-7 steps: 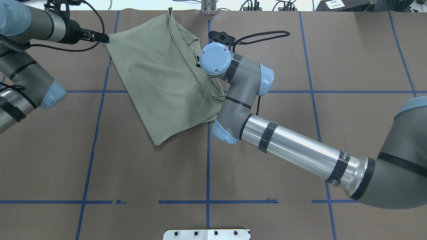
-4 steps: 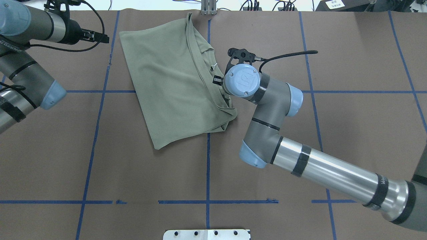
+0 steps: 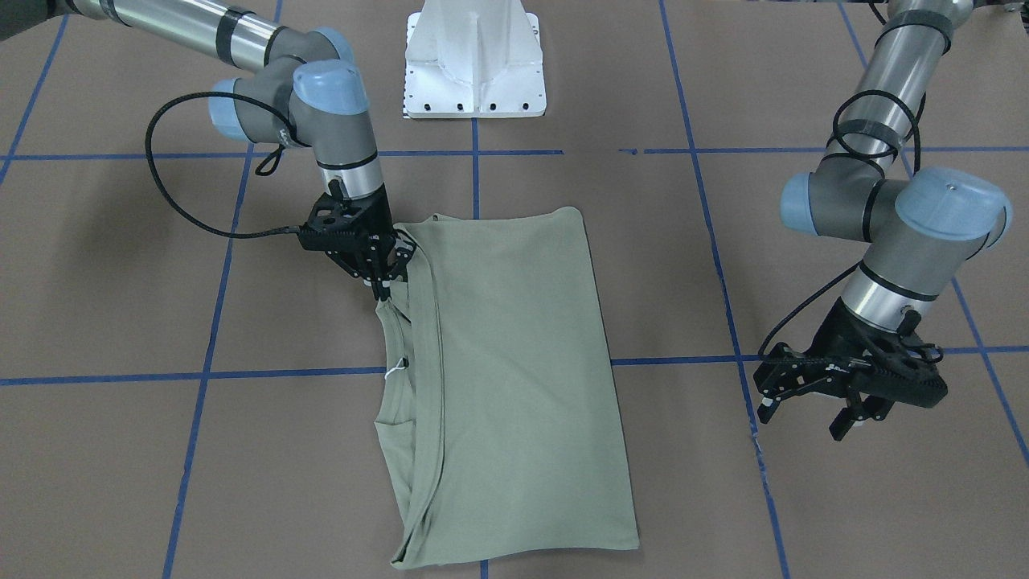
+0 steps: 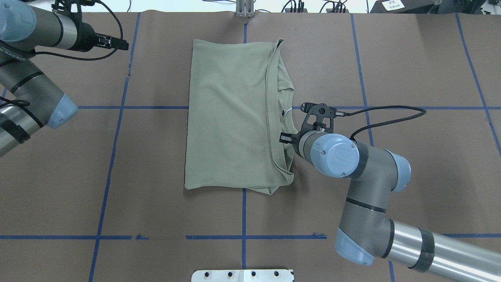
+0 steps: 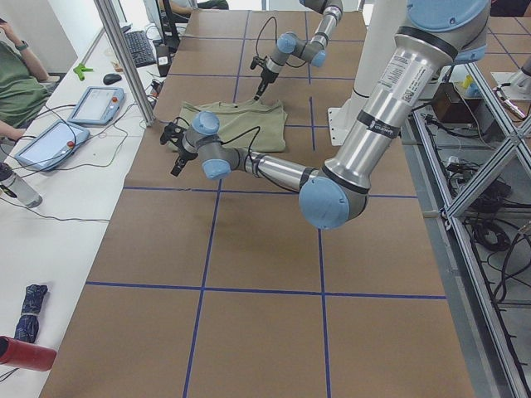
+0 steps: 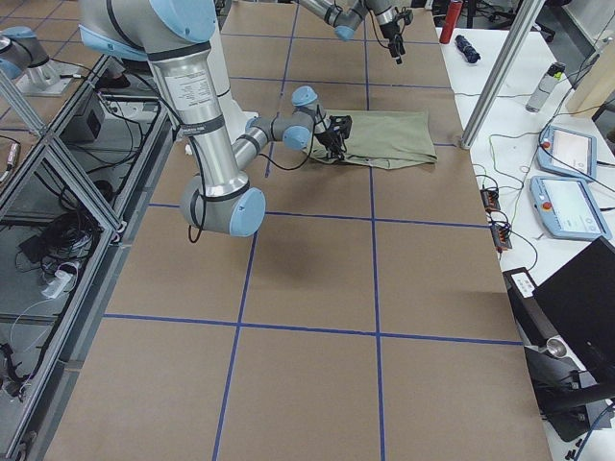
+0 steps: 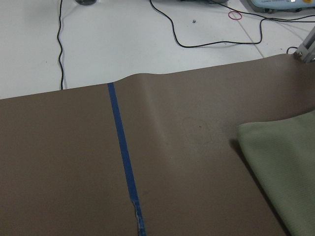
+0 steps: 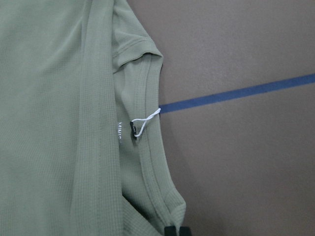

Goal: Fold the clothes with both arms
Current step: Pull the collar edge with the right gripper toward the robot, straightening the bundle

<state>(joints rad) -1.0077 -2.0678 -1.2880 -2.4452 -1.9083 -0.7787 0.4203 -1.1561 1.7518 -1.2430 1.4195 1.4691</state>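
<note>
On the brown table (image 3: 120,322), a folded sage shirt (image 3: 514,362) lies flat; right fingers (image 3: 375,269) pinch its edge, left fingers (image 3: 846,418) spread.

bright, even light; soft shadows

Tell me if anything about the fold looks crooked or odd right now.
Mostly tidy: the shirt lies roughly square to the tape lines. Only its edge by the right gripper is uneven: collar layers stick out past the top fold, with a white tag loop poking free.
</note>
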